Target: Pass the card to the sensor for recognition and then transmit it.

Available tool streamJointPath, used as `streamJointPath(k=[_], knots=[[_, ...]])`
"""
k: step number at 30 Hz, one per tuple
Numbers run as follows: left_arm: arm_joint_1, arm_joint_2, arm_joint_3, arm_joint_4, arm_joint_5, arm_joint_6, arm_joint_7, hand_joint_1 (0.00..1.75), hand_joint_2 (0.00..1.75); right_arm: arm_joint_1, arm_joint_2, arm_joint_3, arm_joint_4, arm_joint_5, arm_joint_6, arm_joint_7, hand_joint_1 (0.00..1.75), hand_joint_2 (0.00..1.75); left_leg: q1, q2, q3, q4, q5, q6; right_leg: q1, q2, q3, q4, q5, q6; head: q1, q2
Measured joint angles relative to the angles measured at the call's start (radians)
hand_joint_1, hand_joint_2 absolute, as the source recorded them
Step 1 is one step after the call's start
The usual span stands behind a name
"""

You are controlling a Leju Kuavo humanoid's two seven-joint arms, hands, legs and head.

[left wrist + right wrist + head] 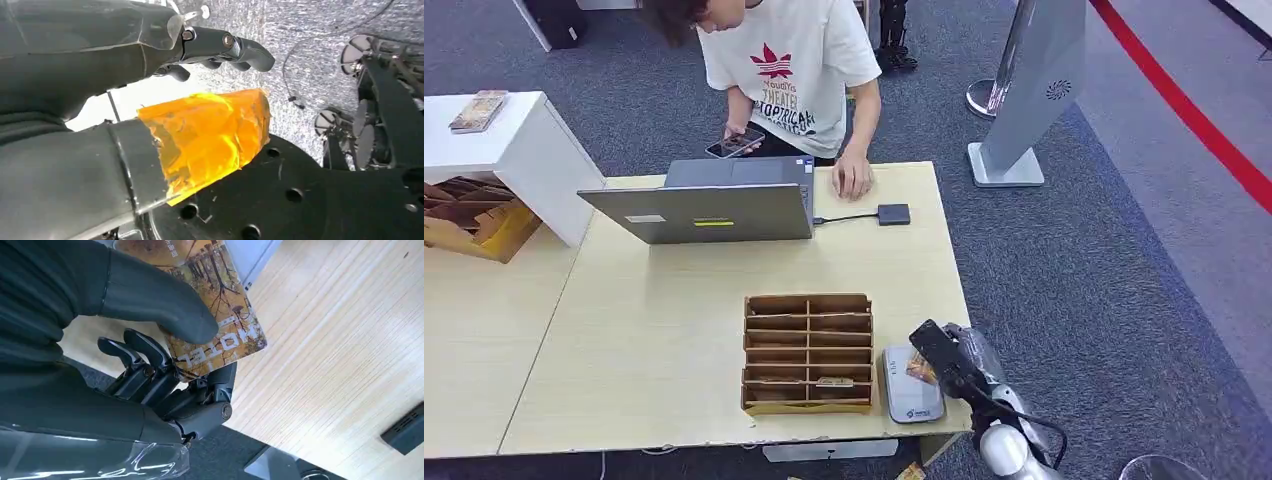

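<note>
My right hand (946, 352) hovers at the table's near right corner, just right of the flat grey sensor pad (910, 400). It pinches a card (921, 368) between thumb and fingers. The right wrist view shows the card (227, 295) close up: an autumn forest picture with the word HOTEL, held by my right hand (150, 315) above the wood table, with the sensor's pale edge (252, 257) behind it. My left hand (100, 60) hangs off the table, fingers apart from the orange-taped thumb (205, 140), with nothing in it.
A wooden slotted card organizer (807, 352) stands left of the sensor with a card in a near slot. An open laptop (704, 205) with a cabled small black box (893, 213) sits at the far edge, where a person (789, 70) leans on the table holding a phone.
</note>
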Motion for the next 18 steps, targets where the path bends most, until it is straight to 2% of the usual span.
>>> streamJointPath(k=[18], knots=[[-0.001,0.019,0.0,-0.016,-0.001,0.009,-0.013,0.0,0.0,-0.004,-0.015,-0.002,0.019,-0.025,-0.029,-0.012,1.75,1.75,0.0,0.0,0.0,0.0,0.0,0.0,0.0,0.0,0.0,0.0,0.0,0.0,0.0,0.0]])
